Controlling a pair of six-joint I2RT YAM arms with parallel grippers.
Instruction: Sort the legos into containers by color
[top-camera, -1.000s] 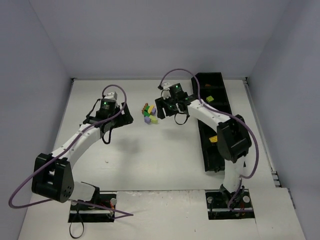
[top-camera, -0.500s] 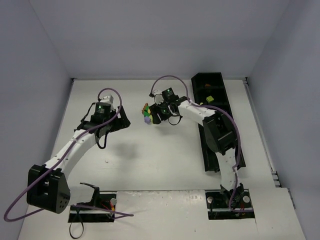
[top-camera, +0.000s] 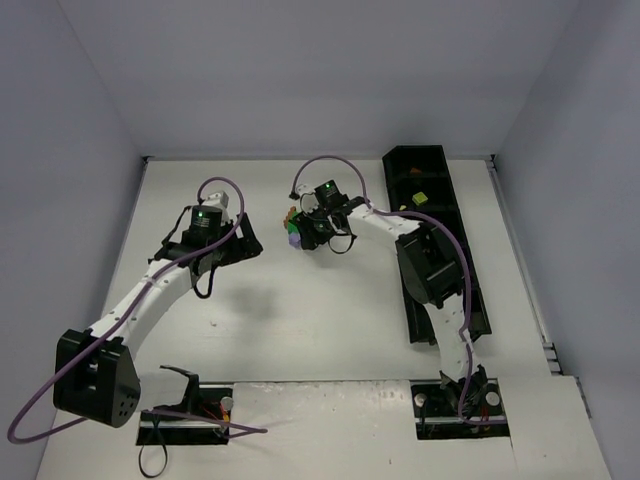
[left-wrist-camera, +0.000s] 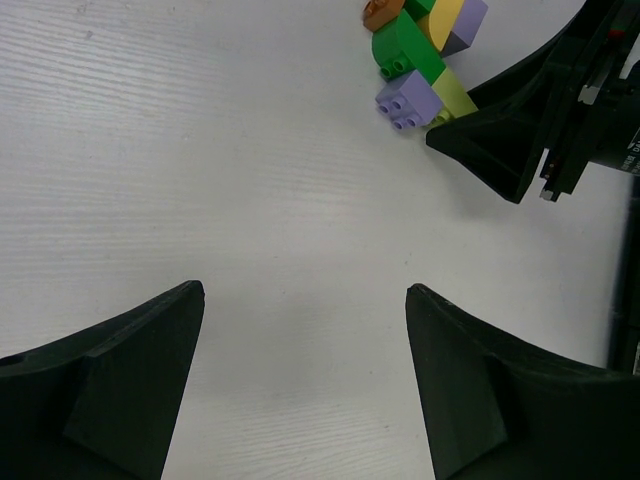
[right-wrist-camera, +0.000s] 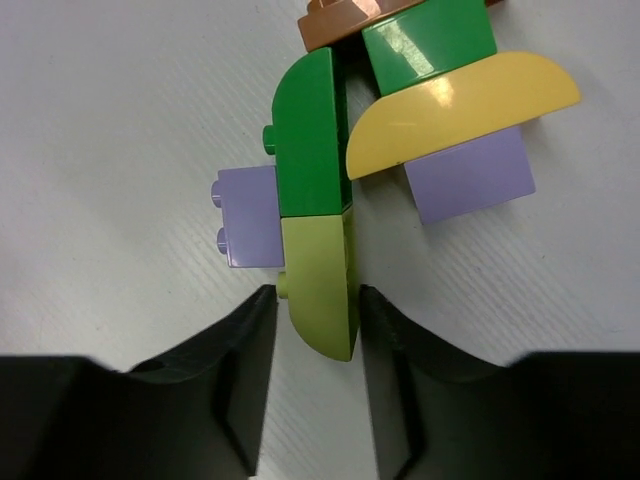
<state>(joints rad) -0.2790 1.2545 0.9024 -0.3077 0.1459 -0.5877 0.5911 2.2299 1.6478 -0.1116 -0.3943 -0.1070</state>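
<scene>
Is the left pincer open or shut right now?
Open: the left pincer has its fingers wide apart above the table, with nothing between them.

Legos (top-camera: 292, 238) at right fingers (top-camera: 305, 236), black tray (top-camera: 440, 170) far right

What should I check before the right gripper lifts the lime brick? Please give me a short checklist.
1. Lime brick between the right gripper's fingers: ok, one finger on each side.
2. Grip is firm: cannot tell; the fingers stand very close, but contact is unclear.
3. Lime brick free of neighbours: not ok; the green brick abuts its end and the lilac brick lies against its side, so they may come along.
4. Left gripper out of the way: ok, open over bare table, apart from all three.
5. Compartment for lime in the tray: cannot tell; the right arm hides much of it.
</scene>
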